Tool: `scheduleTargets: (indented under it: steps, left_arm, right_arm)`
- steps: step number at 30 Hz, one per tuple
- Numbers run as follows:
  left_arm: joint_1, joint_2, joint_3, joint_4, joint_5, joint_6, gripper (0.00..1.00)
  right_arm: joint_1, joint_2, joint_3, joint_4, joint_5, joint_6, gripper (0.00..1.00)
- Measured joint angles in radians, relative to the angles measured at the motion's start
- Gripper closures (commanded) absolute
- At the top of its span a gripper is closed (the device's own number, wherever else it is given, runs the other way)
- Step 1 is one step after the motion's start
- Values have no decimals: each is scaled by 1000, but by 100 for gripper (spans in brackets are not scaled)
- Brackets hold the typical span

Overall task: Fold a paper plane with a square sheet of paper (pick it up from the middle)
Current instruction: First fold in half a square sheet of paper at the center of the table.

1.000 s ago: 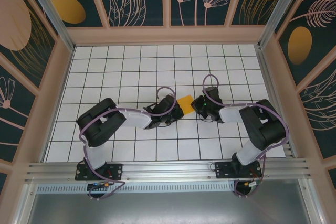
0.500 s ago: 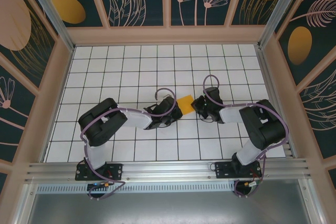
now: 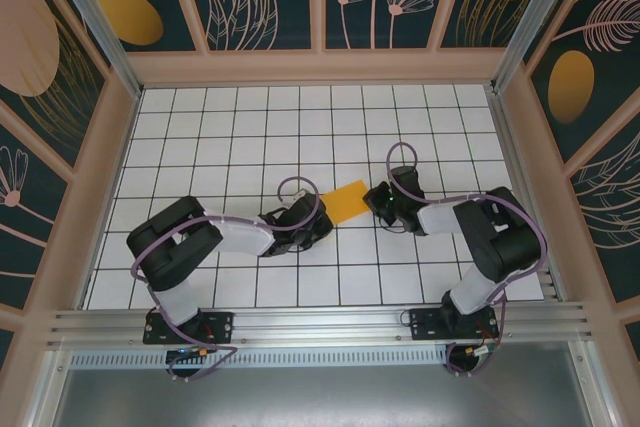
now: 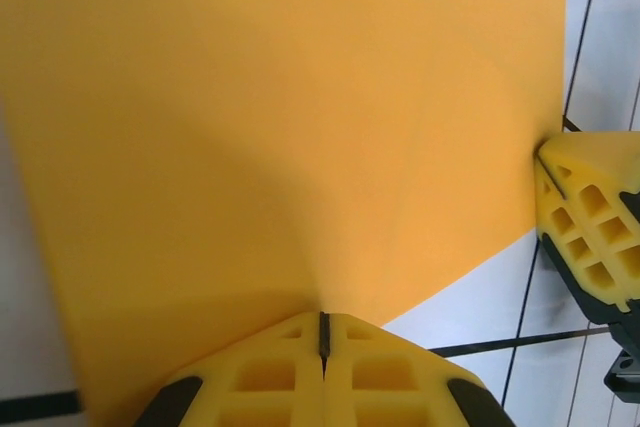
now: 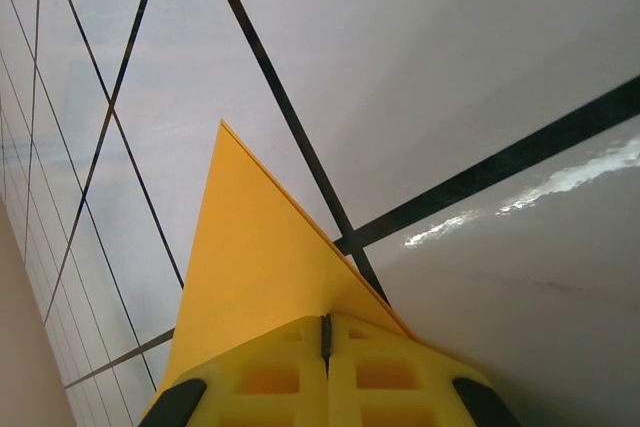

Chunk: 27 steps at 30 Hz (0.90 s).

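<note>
Left claw (image 4: 323, 322) & right claw (image 5: 324, 325) both clenched on opp. edges of thin orange-yellow square paper sheet (image 3: 345, 199), mid white grid table (image 3: 200, 137); prob. light, floppy, creases easily, so best gripped at edges.

Paper sheet (image 3: 346, 200) on table (image 3: 250, 127), between left fingers (image 4: 270, 372) and right fingers (image 5: 385, 372)

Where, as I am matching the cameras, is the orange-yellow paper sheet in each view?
Top external: the thin orange-yellow paper sheet is mid-table, between the left tool and the right tool, both shut on it.
Left wrist: the sheet spans centre and top, pinched at the bottom.
Right wrist: a pointed wedge, lower left of centre.
Shared landmark: the black grid lines of the white tiled table.
</note>
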Motion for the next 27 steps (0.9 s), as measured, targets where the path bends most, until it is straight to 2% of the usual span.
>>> scheduleTargets:
  steps: [9, 27]
  left_arm:
    - [7, -69, -33, -97, -53, -15, 100]
    - [19, -121, -84, -111, -64, -1, 100]
  right_arm:
    - [-3, 2, 0, 4, -4, -7, 100]
    - [-3, 2, 3, 1, -4, -29, 100]
